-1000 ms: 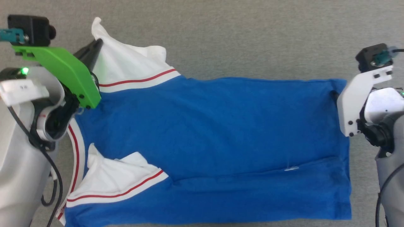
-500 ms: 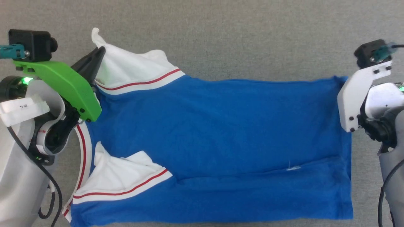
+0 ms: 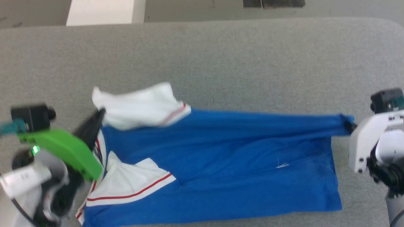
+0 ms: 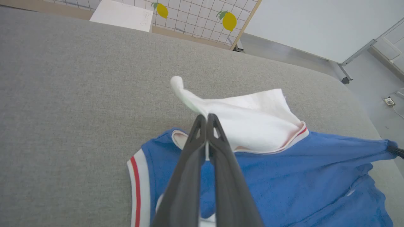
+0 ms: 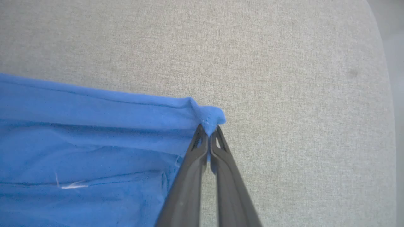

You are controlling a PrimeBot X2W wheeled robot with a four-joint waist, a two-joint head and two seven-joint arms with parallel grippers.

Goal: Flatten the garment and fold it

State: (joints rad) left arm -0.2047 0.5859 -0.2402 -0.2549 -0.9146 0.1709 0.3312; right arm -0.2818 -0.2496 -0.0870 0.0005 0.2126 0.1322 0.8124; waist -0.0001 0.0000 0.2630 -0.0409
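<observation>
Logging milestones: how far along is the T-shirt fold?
Done: T-shirt spread lengthwise on the grey surface, near edge apparently folded in. In hand: left tool shut on the far white sleeve, right tool shut on the far hem corner, that edge lifted taut. Left: lay it over, smooth, finish the folds.

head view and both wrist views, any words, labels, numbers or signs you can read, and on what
No text can be read in any view.
White tag, lower left of the head view: blurred, unreadable.
Shirt: no lettering on the parts that show; its small white mark is too small to tell.
Grid panel: two lemon pictures, no words.
</observation>
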